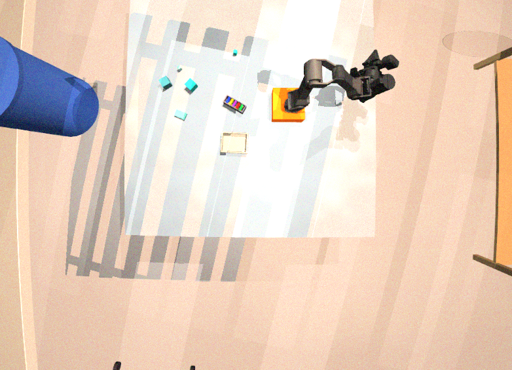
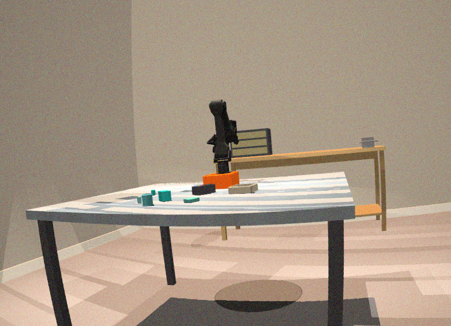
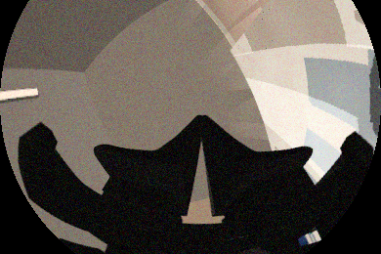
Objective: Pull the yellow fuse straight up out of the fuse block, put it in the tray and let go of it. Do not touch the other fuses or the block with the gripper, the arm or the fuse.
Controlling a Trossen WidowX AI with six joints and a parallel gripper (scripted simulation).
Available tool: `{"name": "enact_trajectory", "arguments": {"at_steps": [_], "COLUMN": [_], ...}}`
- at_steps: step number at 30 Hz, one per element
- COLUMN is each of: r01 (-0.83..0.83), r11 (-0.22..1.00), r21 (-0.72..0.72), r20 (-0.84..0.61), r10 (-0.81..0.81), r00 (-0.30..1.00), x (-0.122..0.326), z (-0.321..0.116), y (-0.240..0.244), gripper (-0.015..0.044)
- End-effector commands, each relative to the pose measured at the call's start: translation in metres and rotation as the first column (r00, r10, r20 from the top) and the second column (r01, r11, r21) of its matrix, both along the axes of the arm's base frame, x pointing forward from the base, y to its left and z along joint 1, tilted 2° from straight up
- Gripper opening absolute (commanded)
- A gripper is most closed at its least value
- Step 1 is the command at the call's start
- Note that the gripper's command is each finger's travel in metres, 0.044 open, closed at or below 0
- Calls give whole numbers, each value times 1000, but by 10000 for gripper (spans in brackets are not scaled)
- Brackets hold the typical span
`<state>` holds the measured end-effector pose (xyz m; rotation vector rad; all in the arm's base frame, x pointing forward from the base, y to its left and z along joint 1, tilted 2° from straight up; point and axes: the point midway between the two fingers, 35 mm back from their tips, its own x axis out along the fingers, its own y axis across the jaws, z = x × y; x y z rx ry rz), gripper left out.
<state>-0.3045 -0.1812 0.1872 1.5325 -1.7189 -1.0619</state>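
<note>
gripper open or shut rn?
Shut, holding nothing. In the wrist view the gripper shows its fingers meeting at the tips, with only a thin sliver of gap lower down and nothing between them.

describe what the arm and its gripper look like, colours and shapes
The arm is dark grey to black throughout, built of chunky rounded links with cylindrical joints, and rises from an orange square base. The gripper is matt black, with two broad, angular fingers tapering to points. No cables or markings are visible; a small blue-and-white part shows near its body.
</note>
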Motion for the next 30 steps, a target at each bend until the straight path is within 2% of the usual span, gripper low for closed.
{"name": "enact_trajectory", "arguments": {"at_steps": [1,3,4,12,17,23,30], "r01": [10,58,37,-214,-342,-492,-612], "r11": [1000,998,998,956,892,761,536], "r21": [4,34,54,202,296,423,582], "r20": [-3,-36,-65,-271,-376,-478,-553], "r10": [-10,-57,-33,265,438,648,812], "r00": [1000,998,997,926,817,593,186], "x": [-2,-10,-6,65,119,204,322], "z": [-1,-7,-10,-25,-37,-56,-81], "y": [0,-5,-18,-124,-165,-202,-212], "gripper": [26,68,68,68,68,68,68]}}
